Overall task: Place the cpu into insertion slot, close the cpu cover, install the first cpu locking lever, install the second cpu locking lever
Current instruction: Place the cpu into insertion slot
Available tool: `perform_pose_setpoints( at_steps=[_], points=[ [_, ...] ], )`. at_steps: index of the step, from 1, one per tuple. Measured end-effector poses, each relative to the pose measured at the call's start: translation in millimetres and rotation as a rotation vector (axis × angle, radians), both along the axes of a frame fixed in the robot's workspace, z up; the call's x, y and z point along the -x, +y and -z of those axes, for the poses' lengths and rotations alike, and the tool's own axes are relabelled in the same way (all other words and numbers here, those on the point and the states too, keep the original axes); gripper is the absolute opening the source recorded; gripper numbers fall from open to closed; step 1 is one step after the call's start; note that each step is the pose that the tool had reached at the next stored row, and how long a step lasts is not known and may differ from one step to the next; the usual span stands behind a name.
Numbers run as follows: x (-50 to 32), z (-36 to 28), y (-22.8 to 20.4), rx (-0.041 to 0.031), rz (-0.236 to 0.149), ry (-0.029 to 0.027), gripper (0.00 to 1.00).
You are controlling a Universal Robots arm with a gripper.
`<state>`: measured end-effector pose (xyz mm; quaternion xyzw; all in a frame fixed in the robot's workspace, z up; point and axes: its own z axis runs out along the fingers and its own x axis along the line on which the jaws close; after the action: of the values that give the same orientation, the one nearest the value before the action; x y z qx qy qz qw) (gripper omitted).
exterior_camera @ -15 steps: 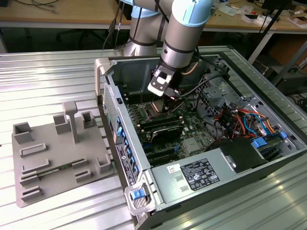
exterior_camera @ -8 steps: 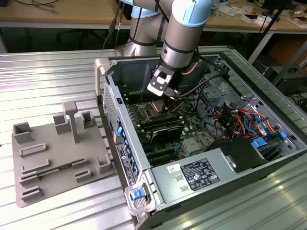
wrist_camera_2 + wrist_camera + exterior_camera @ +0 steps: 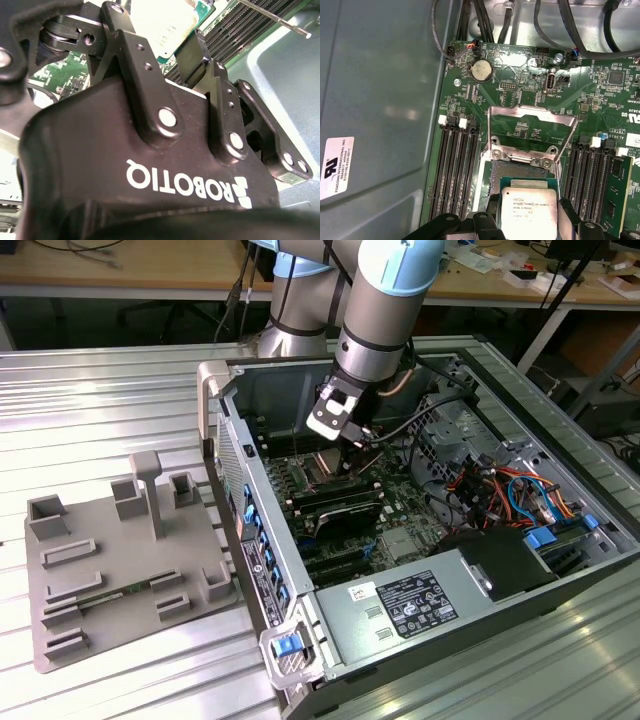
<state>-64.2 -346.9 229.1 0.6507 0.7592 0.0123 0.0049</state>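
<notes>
In the first wrist view, your gripper (image 3: 529,220) clasps the cpu (image 3: 525,210) over the insertion slot (image 3: 519,172). The cpu cover (image 3: 540,116) stands raised. The chip's top carries print.

Hand (image 3: 530,212) clamped, arm (image 3: 385,310) reaching down.

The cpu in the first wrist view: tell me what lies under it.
Under the cpu sits the insertion slot. A strip of its dark pinned field shows past the chip's edge, with the cpu cover raised beyond. The chip hides the rest, so seating cannot be judged.
</notes>
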Motion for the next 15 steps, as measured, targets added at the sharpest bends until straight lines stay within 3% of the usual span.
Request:
perform_pose_setpoints(
  at_steps=[15],
  points=[
    [0.0, 0.1, 0.0, 0.0, 0.025, 0.0, 0.55]
  ],
)
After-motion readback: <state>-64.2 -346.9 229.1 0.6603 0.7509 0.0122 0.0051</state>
